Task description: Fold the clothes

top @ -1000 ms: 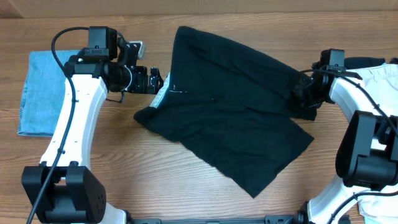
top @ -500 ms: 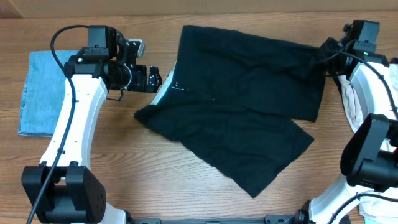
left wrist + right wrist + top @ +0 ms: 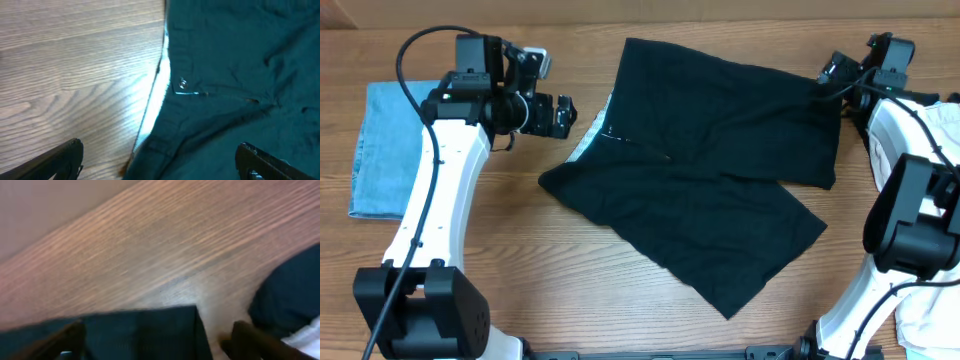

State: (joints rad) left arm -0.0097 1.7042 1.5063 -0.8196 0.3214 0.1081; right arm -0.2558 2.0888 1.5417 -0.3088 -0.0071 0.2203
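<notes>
The large black garment (image 3: 720,190) lies spread over the middle of the table, one leg stretched toward the upper right. In the left wrist view its waistband and a small metal button (image 3: 182,83) show on the black cloth (image 3: 240,75). My left gripper (image 3: 563,115) hovers open just left of the waistband, nothing between its fingers (image 3: 62,157). My right gripper (image 3: 828,73) stands open at the garment's upper right corner. That corner (image 3: 150,330) lies flat on the wood between its spread fingers (image 3: 247,337).
A folded light-blue denim piece (image 3: 385,150) lies at the far left of the table. A pale cloth (image 3: 932,115) sits at the right edge under the right arm, and more white cloth (image 3: 930,335) at the bottom right. The wooden table (image 3: 520,260) shows in front.
The right gripper dragged the garment's leg out toward the upper right, laid it flat and opened off it. The left gripper drew slightly back and up from the waistband.
</notes>
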